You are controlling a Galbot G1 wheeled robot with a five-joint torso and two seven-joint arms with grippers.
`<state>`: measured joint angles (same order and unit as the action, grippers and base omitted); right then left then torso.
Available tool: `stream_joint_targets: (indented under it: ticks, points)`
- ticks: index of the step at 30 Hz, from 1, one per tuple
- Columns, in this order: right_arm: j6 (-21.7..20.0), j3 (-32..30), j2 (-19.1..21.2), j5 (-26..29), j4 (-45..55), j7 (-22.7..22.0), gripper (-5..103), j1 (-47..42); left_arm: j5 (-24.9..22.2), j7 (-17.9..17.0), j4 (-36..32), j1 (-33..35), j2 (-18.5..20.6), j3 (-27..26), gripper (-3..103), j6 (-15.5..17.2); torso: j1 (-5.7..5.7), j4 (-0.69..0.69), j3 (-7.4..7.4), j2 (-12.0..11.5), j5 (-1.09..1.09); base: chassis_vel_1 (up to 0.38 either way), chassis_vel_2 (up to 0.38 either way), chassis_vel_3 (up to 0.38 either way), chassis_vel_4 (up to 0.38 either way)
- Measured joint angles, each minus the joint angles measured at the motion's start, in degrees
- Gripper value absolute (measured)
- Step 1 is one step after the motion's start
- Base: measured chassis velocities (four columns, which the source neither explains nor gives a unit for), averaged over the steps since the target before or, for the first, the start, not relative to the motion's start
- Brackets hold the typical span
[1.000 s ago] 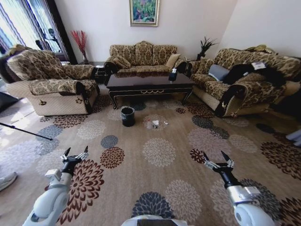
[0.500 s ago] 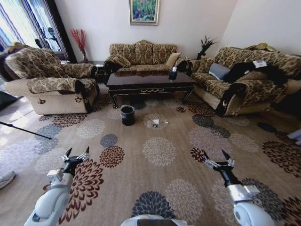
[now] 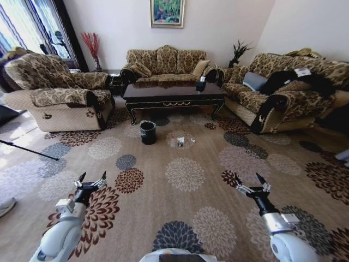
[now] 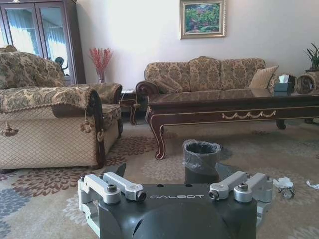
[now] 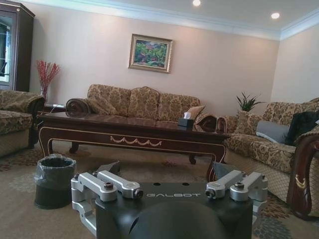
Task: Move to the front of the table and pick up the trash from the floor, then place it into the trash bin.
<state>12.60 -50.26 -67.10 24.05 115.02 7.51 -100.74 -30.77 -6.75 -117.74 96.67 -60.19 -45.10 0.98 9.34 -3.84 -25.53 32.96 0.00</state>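
Head view: left tool low at 7 o'clock, prongs spread wide, gripping nothing, hovering over floral carpet. Right tool low at 5 o'clock, likewise splayed and empty. Both aimed toward 12 o'clock, well short of the litter.

Beyond them, near picture centre: trash scattered on the carpet, a white paper wad plus smaller bits, too small to read any long axis. Just at 9 o'clock of it, trash bin, upright, round, black, mouth up, clear liner at the rim. Behind both, low coffee table, dark glossy wood, long axis running 9 to 3 o'clock, a dark tissue box near its 3 o'clock end.

Around: patterned sofa at 12 o'clock, armchair at 10, second sofa at 2, framed painting on the wall.
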Motion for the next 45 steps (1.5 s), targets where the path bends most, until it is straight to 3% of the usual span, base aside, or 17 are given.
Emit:
stream_joint_targets:
  ticks: [25,37,39,45]
  points:
    - [-1.8,2.3,3.7,-0.9,-0.1,-0.7,100,1.7,2.4,3.1,-2.1,4.7,-0.1,0.7,100,-2.6,-2.28,0.0,3.57,-5.9,0.0,0.0,0.0,0.0,0.0]
    - [-1.8,1.9,3.3,-0.6,-0.1,-0.8,100,0.8,2.5,3.0,-2.4,4.5,-0.6,0.8,100,-2.6,-3.27,0.0,5.02,-8.3,0.0,0.0,0.0,0.0,0.0]
    - [-1.7,2.0,2.3,-0.7,0.1,-0.7,100,0.4,2.6,2.7,-2.1,4.9,-0.8,0.6,100,-2.6,-3.74,0.0,5.99,-9.7,-0.01,0.0,0.0,0.0,0.0]
    - [-1.7,2.2,1.7,-0.7,0.0,-0.7,100,0.4,2.5,2.7,-1.7,4.9,-0.4,0.2,100,-3.3,-4.26,0.0,6.88,-11.1,0.0,0.0,0.0,0.0,0.0]
